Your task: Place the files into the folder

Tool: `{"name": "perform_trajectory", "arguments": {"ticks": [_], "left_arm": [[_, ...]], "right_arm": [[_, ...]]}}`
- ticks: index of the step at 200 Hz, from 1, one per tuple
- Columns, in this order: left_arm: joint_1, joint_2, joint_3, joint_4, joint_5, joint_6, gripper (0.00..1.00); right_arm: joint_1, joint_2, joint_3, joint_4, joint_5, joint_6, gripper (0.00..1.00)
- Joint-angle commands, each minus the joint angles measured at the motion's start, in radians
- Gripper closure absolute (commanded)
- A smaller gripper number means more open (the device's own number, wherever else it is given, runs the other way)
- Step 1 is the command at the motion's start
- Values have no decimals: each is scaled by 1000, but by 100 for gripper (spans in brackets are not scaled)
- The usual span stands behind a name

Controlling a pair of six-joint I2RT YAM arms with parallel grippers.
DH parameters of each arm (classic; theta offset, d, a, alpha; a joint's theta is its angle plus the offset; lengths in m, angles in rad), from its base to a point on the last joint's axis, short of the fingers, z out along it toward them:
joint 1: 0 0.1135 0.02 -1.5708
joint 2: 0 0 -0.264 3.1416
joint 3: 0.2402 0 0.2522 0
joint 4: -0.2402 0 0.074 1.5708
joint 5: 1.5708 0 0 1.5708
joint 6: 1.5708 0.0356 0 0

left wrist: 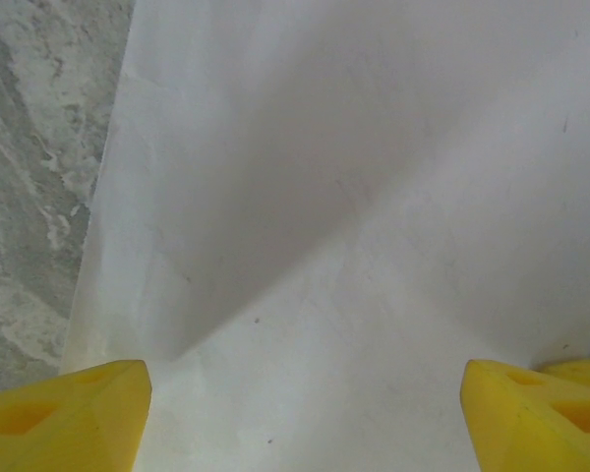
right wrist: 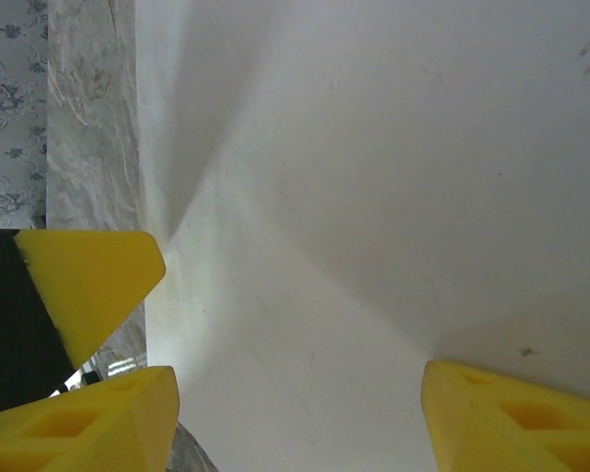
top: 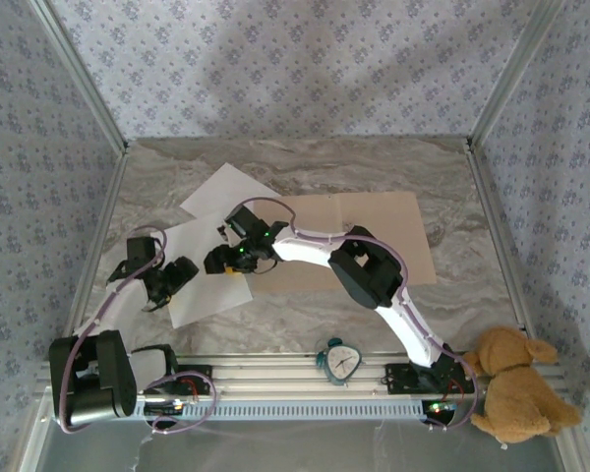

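Found the files (top: 205, 295) on the grey marble worktop (top: 324, 162), left of centre: far sheet (top: 221, 192) lying skewed, overlapped by near sheet (top: 202, 300) closer to the arm bases. Found the folder (top: 393, 231) lying flat just to their right, tan, its left edge meeting the white paper; cannot tell whether over or under. Noted neither sheet inside it.

Observed left tool (top: 165, 285) low at the left edge of the near sheet, yellow fingertips (left wrist: 69, 413) spread wide, nothing pinched, white paper and a strip of marble beneath. Observed right tool (top: 221, 261), reached across the folder, over the paper near the folder's left edge, fingers (right wrist: 511, 418) likewise spread apart, gripping nothing.

Logged also a small alarm clock (top: 339, 361) on the rail between the arm bases and a plush dog (top: 516, 388) at the near right corner.
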Motion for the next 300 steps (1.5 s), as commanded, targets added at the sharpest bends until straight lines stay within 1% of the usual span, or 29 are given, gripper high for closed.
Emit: {"name": "perform_trajectory", "arguments": {"ticks": [1,17,36,66,119,159,182,230,300], "left_arm": [[9,4,28,-53,-34,15,17],[8,-10,46,-85,-62,28,17],[8,-23,53,-93,-95,22,13],[9,-2,81,-100,-126,31,11],[8,87,78,-35,-83,35,12],[8,174,94,-12,-26,60,14],[8,170,88,1,-5,67,15],[9,144,71,30,51,77,25],[9,108,54,44,89,81,30]], "right_arm": [[-5,14,-13,-44,-2,11,32],[-6,14,-11,-53,10,10,32],[-6,12,-8,-78,19,7,32],[-10,5,-14,-97,41,-5,32],[-18,2,-22,-84,29,-4,32],[-20,0,-29,-76,28,1,32],[-23,2,-32,-65,18,10,32],[-26,4,-56,-26,-6,40,33],[-28,1,-59,-20,-9,45,33]]}}
